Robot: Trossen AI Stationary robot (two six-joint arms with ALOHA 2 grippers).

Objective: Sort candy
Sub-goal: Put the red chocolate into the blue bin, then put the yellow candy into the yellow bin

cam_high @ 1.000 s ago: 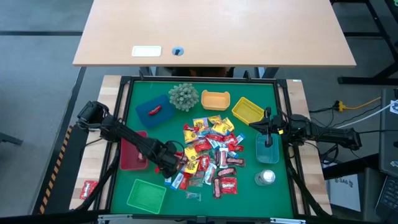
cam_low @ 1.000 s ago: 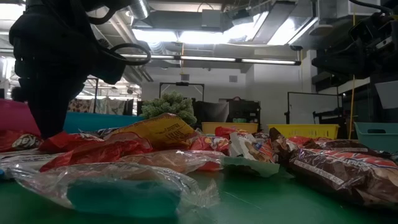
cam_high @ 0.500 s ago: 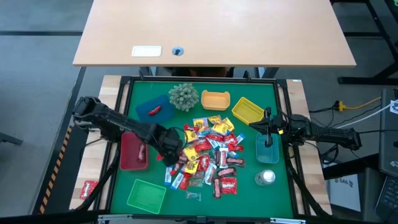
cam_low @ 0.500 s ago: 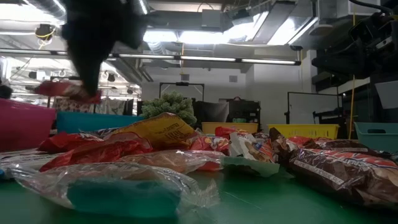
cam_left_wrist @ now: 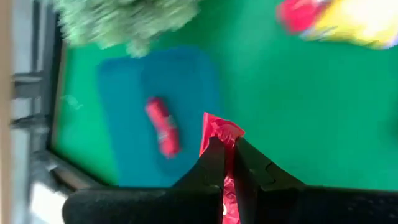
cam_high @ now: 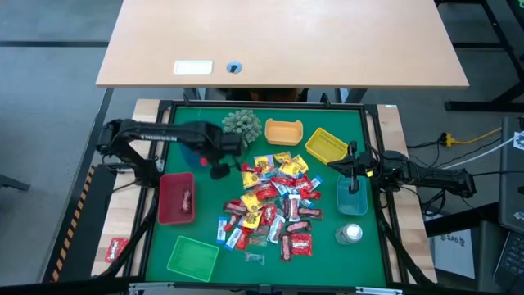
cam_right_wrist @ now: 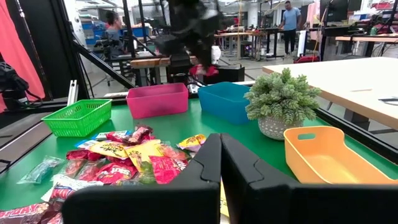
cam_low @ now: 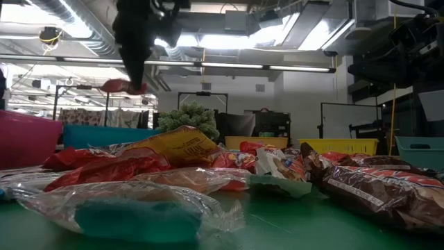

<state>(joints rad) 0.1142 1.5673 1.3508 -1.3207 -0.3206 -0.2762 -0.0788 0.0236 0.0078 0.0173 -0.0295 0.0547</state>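
The candy is a pile of small wrapped sweets [cam_high: 274, 201] in red, yellow, blue-white and silvery wrappers, lying mid-mat. My left gripper [cam_high: 214, 168] hangs above the mat beside the blue tray [cam_left_wrist: 161, 106] and is shut on one red candy [cam_left_wrist: 221, 132]. Another red candy [cam_left_wrist: 163, 127] lies in that tray. The low view shows the held candy [cam_low: 121, 87] high above the pile. My right gripper [cam_right_wrist: 221, 149] is shut and waits at the table's right side [cam_high: 352, 164], touching nothing. My left gripper pinches the red candy between its two fingers, and one wrapper end [cam_left_wrist: 222, 129] sticks out past the fingertips. The fingers come from above, pointing steeply down. The candy is lifted clear of the mat and juts out sideways at the fingertips [cam_low: 119, 87].
Round the pile stand a red tray [cam_high: 168, 205] with a candy in it, a green basket [cam_high: 192, 256], an orange tray [cam_high: 283, 131], a yellow basket [cam_high: 326, 145] and a light-blue tray [cam_high: 354, 199]. A spiky plant ball [cam_high: 241, 125] sits at the far edge. A clear lid [cam_high: 350, 234] lies near right.
My left gripper has risen from the pile's near left side with the red candy between its fingers and swung toward the far edge, to the blue tray, turning as it went. The candy is now lifted high clear of the pile.
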